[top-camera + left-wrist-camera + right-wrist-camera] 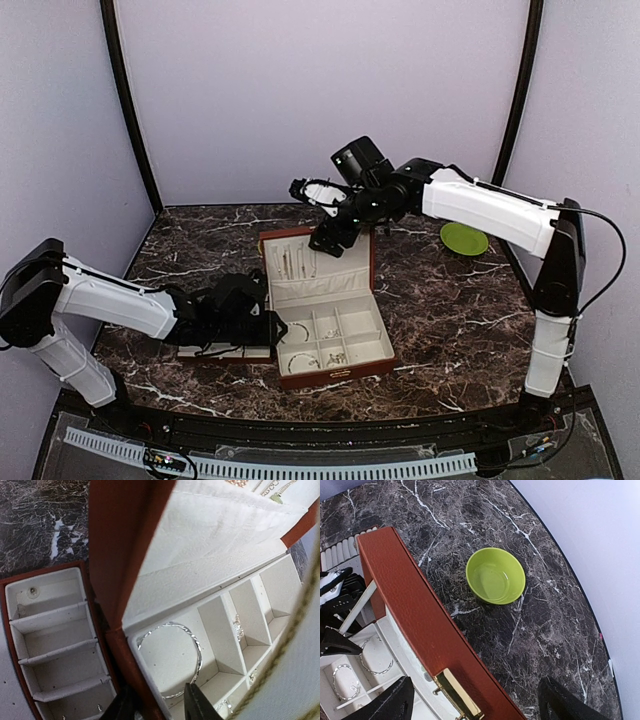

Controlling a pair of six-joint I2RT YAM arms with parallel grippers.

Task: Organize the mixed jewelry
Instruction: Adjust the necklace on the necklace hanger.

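The left hand [159,694] is low at the left wall of the open red-brown jewelry box [117,555]. Its fingers [196,702] are fairly narrow: one tip is over a silver bangle [170,625] lying in the corner compartment, the other outside the box wall. Whether it grips the bangle I cannot tell. Small silvery pieces [237,627] lie in the next compartment, and fine chains [270,486] hang inside the raised lid. A cream-lined tray [50,645] with dividers sits just beside the box on the dark marble desk [545,620].

The right hand [477,687] is spread wide, empty, astride the lid's top edge by the gold clasp [457,695]. A lime-green bowl [495,576] stands apart behind the lid.
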